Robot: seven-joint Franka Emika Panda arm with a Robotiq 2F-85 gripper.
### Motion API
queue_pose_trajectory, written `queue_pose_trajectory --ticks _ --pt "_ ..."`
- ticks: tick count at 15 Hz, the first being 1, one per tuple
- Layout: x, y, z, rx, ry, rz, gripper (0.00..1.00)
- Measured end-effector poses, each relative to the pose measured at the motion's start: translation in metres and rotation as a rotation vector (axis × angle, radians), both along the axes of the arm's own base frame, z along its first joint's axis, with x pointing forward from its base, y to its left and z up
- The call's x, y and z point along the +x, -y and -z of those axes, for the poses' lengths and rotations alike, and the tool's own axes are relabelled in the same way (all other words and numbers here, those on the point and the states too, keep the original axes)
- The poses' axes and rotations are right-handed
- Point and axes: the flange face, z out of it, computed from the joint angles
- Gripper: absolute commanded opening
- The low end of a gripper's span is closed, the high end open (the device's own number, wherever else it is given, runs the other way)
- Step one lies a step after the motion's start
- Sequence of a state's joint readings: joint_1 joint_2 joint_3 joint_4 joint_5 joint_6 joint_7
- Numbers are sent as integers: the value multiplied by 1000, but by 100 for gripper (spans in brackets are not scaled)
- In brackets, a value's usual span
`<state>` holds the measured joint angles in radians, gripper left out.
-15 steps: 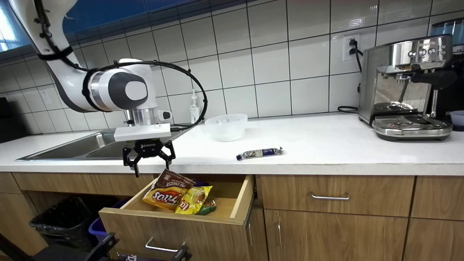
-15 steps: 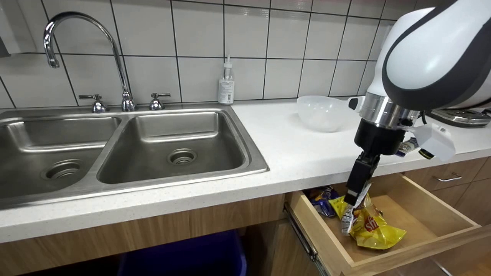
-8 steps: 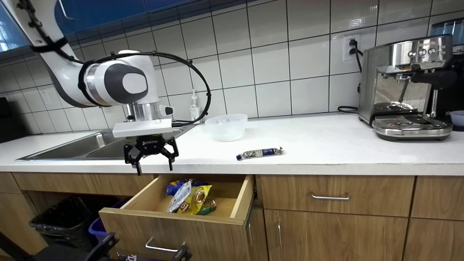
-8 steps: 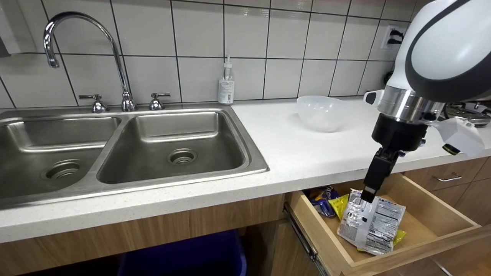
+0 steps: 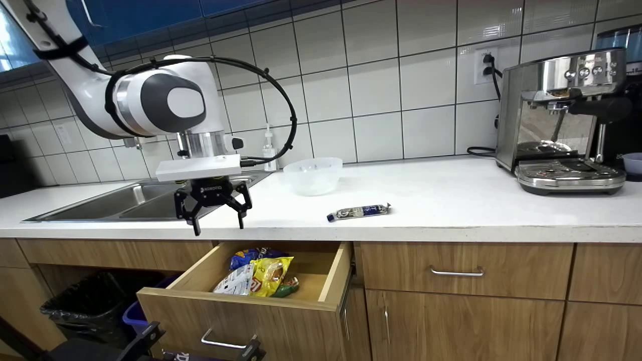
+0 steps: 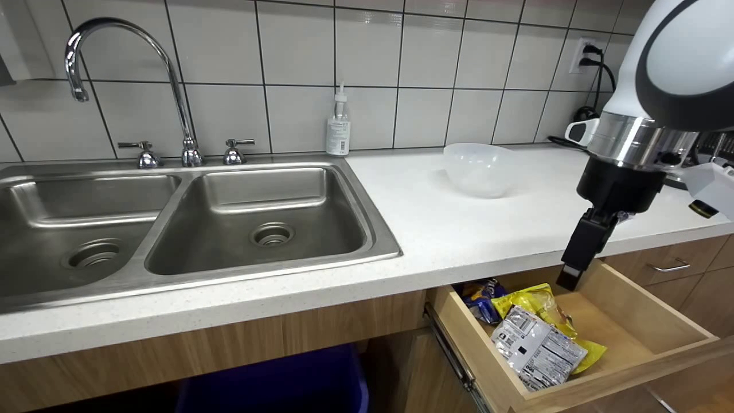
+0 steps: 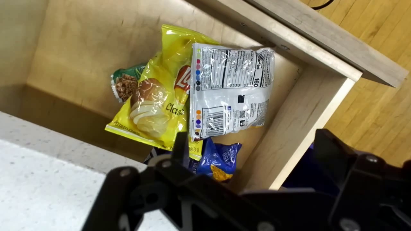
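Your gripper (image 5: 219,229) hangs above the left part of the pulled-out drawer (image 5: 241,321), its jaws standing well apart with nothing between them, touching none of the packets below. Beneath it, the silver-backed bag (image 7: 231,91) lies inside the drawer at the near left, printed back facing up, one edge overlapping the yellow chip bag (image 7: 170,86) to its right. From the spread jaws and the way the bag lies loose, you look to be at the close of a placing, with only the withdrawal left to make. The next move seems to call for a straight rise with the jaws wide, so that neither tip catches the drawer's left wall or the near edge of the countertop (image 5: 451,200); a sideways swing is safer once you are well above both. Around the silver-backed bag, a blue bag (image 7: 220,157) sits toward the far left of the drawer, and a small green packet (image 7: 128,83) shows on the right, partly tucked under the yellow chip bag. Farther out, a wrapped stick (image 5: 359,212) lies to the right near the counter's edge, a translucent bowl (image 5: 313,176) stands farther back, the sink (image 6: 387,246) is set in at the left, and an espresso machine (image 5: 562,121) stands at the far right.
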<state>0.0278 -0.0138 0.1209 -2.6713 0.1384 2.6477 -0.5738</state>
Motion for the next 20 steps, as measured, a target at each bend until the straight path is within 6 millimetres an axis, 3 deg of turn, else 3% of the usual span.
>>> queue_pose_trajectory --ticks 5,11,20 --pt "1 2 -13 -2 17 20 100" --pt "5 15 -31 -58 47 174 100" --pt "3 24 -35 -82 17 262 100"
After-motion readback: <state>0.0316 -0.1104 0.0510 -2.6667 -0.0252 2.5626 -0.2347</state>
